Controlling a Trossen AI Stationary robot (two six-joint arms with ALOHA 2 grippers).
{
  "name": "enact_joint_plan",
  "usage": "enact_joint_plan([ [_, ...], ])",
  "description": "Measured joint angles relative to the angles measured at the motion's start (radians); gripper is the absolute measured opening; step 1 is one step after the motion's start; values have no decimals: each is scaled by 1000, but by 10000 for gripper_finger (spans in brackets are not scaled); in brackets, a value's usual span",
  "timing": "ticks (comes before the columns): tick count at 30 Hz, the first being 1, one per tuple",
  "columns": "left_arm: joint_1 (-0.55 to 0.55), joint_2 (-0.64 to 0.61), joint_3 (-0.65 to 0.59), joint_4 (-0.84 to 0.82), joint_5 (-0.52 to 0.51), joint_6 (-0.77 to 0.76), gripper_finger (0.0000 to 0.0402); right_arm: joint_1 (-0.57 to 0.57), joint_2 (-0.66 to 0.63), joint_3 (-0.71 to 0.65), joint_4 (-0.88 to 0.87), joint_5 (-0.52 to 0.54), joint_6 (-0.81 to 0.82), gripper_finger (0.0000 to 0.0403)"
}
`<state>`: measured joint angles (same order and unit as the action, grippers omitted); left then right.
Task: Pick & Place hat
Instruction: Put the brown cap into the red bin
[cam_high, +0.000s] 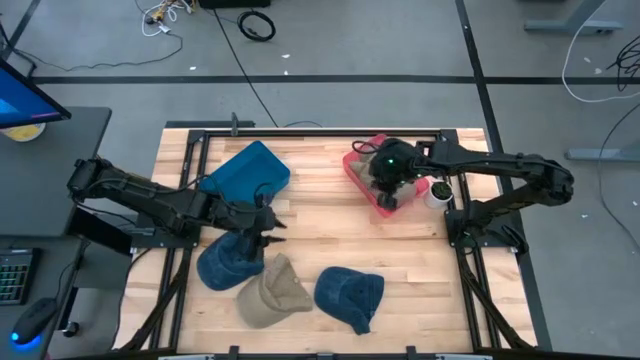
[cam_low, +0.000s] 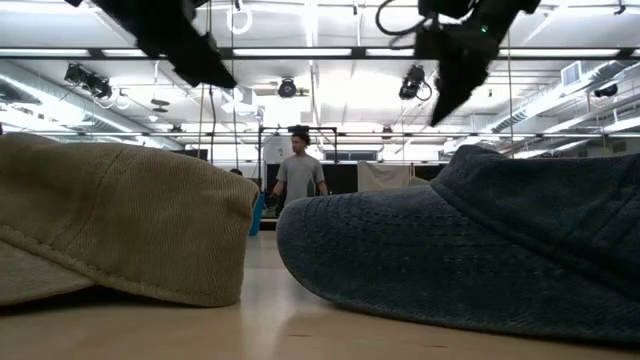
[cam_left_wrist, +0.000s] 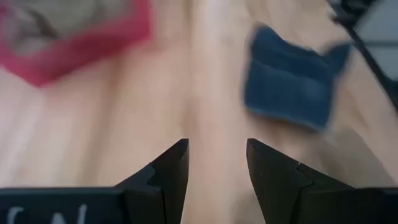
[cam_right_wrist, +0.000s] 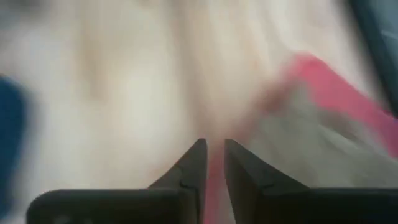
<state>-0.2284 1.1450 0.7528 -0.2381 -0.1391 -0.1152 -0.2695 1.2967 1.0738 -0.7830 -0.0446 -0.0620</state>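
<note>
Hat (cam_high: 349, 294): dark blue denim cap, lying flat, brim forward.

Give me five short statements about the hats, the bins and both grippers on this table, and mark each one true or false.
1. Three soft fabric hats lie on the wooden table: two denim blue, one tan. True: dark blue hat, tan hat, blue denim hat.
2. The left gripper holds the tan hat. False: its fingers are open and empty, above the dark blue hat.
3. The right gripper is over the red plastic bin. True.
4. The blue plastic bin holds a hat. False: no hat shows in it.
5. The tan hat lies between the two blue hats. True.
</note>
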Motion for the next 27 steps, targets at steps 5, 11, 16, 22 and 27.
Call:
enact_joint_plan([
  [5,-38,0,0,-13,120,-1,165,15,62,-8,156,-197,46,102],
  [11,-124,42,-1,-22,243,-99,165,49,139,-8,340,-201,-25,165],
  [16,-210,155,0,-11,268,-128,165,64,175,-8,420,-200,-25,203],
  [22,-281,291,0,44,270,-143,165,64,179,-8,424,-200,-25,217],
  [27,-293,329,0,89,270,-189,165,64,179,-8,424,-200,-12,213],
])
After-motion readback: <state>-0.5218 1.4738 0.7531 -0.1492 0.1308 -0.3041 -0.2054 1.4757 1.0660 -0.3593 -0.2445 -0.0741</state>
